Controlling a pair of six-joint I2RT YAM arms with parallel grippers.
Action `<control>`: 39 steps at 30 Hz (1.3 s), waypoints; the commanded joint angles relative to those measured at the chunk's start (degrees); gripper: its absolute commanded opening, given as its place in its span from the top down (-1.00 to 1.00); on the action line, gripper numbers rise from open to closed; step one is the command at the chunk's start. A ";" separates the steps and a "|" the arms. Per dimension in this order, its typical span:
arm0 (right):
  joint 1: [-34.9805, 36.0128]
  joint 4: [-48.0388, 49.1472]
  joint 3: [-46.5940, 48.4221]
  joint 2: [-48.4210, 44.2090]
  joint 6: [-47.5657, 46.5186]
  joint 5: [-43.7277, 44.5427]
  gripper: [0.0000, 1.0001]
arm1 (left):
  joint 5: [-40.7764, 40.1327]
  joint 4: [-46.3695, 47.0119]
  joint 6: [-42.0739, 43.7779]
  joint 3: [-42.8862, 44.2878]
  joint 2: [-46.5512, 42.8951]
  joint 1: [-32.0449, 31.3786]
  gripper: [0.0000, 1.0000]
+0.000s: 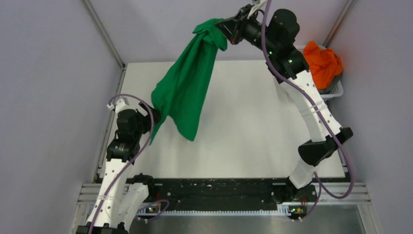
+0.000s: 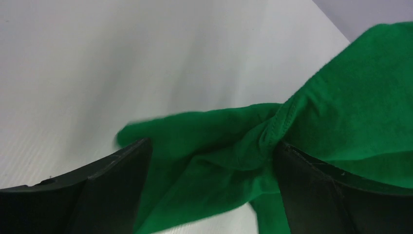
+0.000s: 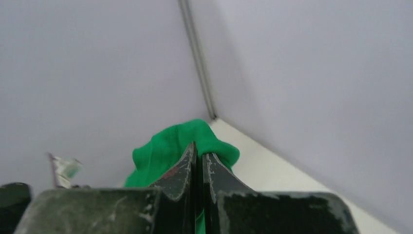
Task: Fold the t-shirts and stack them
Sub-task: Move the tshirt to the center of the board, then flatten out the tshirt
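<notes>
The bright green t-shirt [image 1: 185, 92] hangs in the air over the white table, bunched at its top end. My right gripper [image 1: 225, 25] is shut on that top end, high at the back; the right wrist view shows the fingers pressed together [image 3: 198, 148] with green cloth [image 3: 170, 146] bulging past them. My left gripper [image 1: 153, 114] is at the shirt's lower left edge. In the left wrist view its jaws [image 2: 213, 146] stand wide apart with a hemmed fold of the green shirt [image 2: 341, 97] lying between them. An orange t-shirt [image 1: 322, 63] lies crumpled at the back right.
The orange shirt sits in a white lattice basket [image 1: 336, 90] at the table's right edge, behind the right arm. Grey walls close in the table [image 1: 253, 136] on the left, back and right. A black rail runs along the near edge.
</notes>
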 commanded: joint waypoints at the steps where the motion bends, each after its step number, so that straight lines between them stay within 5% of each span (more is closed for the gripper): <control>1: -0.43 2.49 -20.36 -11.39 -7.64 20.47 1.00 | -5.67 -5.08 -1.74 0.45 -2.29 0.17 -0.97; 8: -6.61 3.78 -61.96 -25.34 -5.04 37.22 0.89 | -3.43 -7.18 -2.87 -0.72 -1.06 0.17 -0.97; 12: -8.87 -0.11 -73.30 -27.86 1.50 45.78 -0.38 | 1.45 -5.63 -2.87 -1.78 3.92 0.17 -0.97; 15: -8.90 -4.87 -73.91 -27.87 4.61 50.95 -0.67 | 12.64 -0.79 -1.36 -2.57 9.24 0.15 -0.97; 24: -8.82 -1.97 -76.88 -27.83 3.77 39.78 -0.92 | 22.47 8.45 5.65 8.15 32.81 -4.84 -0.97; 31: -8.83 -2.66 -78.22 -24.27 3.18 42.09 -0.95 | 22.67 -2.44 26.17 32.79 57.97 -12.20 -0.91; 39: -8.91 0.18 -82.47 -23.28 0.32 43.50 -0.96 | 22.52 -8.34 32.87 47.60 74.37 -14.02 -0.77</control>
